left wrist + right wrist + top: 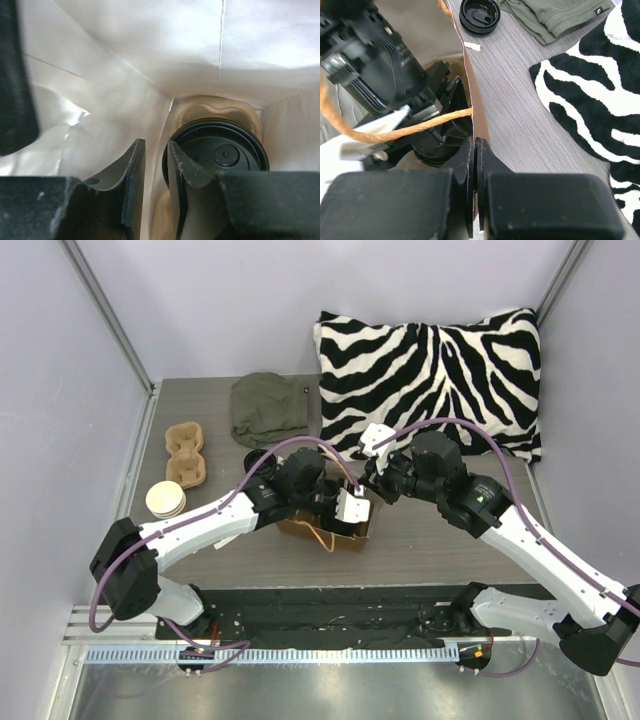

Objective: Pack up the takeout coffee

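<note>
A brown paper bag [318, 534] stands mid-table with my left gripper [338, 508] reaching down inside it. In the left wrist view a cup with a black lid [220, 152] sits in a tan pulp carrier [220, 107] at the bag's bottom. Only the lid shows; the cup's paper wall is hidden. My left gripper [156, 145] has its jaws a narrow gap apart, opening at the carrier's near edge beside the lid. My right gripper [476, 147] is shut on the bag's top edge [470, 107], holding that side out. The bag's orange cord handle [420, 125] hangs across the opening.
Another pulp carrier [185, 452] and a stack of pale discs [165, 500] lie at the left. A loose black lid [479, 15] and a green cloth [268, 408] lie behind the bag. A zebra pillow [440, 370] fills the back right.
</note>
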`<state>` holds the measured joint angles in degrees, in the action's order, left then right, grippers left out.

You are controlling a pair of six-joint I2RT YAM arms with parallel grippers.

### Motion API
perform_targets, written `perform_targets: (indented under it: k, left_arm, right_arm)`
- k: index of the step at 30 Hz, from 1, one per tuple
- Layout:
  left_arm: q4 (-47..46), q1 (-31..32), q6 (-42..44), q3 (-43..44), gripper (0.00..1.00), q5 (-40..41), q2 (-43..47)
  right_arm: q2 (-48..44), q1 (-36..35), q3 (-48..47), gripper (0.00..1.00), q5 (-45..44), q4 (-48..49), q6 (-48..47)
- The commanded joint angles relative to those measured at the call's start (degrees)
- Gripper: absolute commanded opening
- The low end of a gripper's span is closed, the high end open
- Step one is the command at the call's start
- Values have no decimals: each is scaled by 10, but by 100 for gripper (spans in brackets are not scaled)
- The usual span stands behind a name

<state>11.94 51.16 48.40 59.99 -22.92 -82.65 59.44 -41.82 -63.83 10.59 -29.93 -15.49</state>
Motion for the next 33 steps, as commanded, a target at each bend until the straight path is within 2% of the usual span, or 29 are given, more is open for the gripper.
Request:
perform_targets:
  k: [1, 9, 18, 29, 33]
  left_arm:
    - [-3, 1, -4, 15, 28, -3, 34]
    - [10, -4, -8, 18, 29, 4, 61]
    - [62, -31, 3, 30, 30, -40, 113]
    - [96, -42, -38, 94, 33, -44, 152]
    - [132, -46, -75, 133, 35, -10, 164]
  right_arm:
    - [-17, -5, 2, 1, 0, 37, -7]
    - [-21, -2, 8, 1, -13, 37, -13]
    - [-19, 15, 6, 1, -7, 35, -2]
    - [-22, 45, 7, 1, 14, 28, 6]
    - [-18, 48, 9, 1, 15, 27, 9]
